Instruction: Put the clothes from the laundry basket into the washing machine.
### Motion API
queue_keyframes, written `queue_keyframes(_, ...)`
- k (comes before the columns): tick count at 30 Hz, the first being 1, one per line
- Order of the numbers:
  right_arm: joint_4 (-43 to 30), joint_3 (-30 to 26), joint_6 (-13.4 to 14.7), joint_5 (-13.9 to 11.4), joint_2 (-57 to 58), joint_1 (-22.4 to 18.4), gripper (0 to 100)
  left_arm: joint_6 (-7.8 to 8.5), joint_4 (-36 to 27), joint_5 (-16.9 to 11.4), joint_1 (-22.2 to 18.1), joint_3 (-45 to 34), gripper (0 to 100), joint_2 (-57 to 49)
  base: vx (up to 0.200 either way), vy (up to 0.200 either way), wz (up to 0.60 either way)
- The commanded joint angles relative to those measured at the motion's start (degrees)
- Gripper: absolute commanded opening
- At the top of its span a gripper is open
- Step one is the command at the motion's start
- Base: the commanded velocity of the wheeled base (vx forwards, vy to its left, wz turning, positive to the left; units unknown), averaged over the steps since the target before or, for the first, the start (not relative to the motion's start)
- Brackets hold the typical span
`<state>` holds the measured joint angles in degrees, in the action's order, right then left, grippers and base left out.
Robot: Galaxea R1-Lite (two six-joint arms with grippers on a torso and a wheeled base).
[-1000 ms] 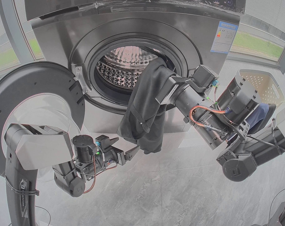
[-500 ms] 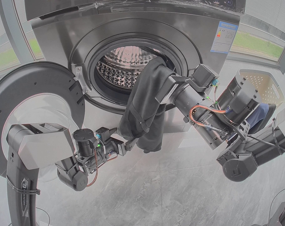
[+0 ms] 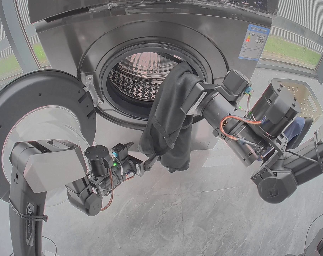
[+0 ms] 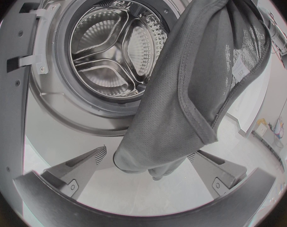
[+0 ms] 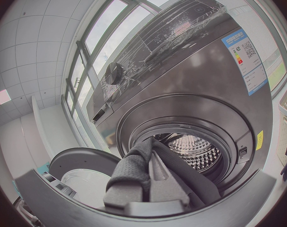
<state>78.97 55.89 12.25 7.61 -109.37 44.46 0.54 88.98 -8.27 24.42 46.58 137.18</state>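
Shirt (image 3: 168, 125) hangs lengthwise from your right gripper (image 3: 194, 96), clamped on it, before the drum (image 3: 140, 79); your left gripper (image 3: 143, 153) stands apart at its hem.

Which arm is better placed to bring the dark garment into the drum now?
Right. The right gripper holds the dark garment at the rim of the drum opening, so a forward push might carry it in. The left gripper is open, low at the hanging end.
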Motion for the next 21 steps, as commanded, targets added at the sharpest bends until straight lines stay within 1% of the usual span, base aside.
queue_keyframes(1, -0.1, -0.2, 0.0, 0.0, 0.4, 0.4, 0, 1.40, 0.2, 0.0, -0.4, 2.3, 100, 1.8, 0.000, 0.000, 0.00)
queue_keyframes(3, -0.1, -0.2, 0.1, 0.0, 0.4, 0.5, 0, 1.92, 0.1, -0.1, -0.5, 2.8, 100, 1.7, 0.000, 0.000, 0.00)
queue_keyframes(4, -0.1, -0.3, 0.1, 0.0, 0.4, 0.6, 0, 2.10, 0.1, -0.1, -0.5, 2.9, 0, 1.6, 0.000, 0.000, 0.00)
queue_keyframes(8, -0.1, -0.3, 0.1, 0.0, 0.3, 0.6, 0, 2.63, 0.2, -0.3, -0.4, 3.1, 0, 1.2, 0.000, 0.000, 0.00)
queue_keyframes(12, 0.0, -0.4, 0.1, 0.0, 0.2, 0.6, 0, 2.72, 0.2, -0.8, -0.3, 3.2, 0, 0.4, 0.000, 0.000, 0.00)
queue_keyframes(20, 0.4, -0.4, 0.1, 0.0, 0.0, 0.5, 0, 2.54, 0.4, -0.8, 0.1, 3.0, 0, -0.2, 0.000, 0.000, 0.00)
queue_keyframes(21, 0.4, -0.5, 0.1, 0.2, 0.0, 0.1, 0, 2.01, 0.6, -0.9, 0.3, 1.8, 0, -2.6, 0.000, 0.000, 0.00)
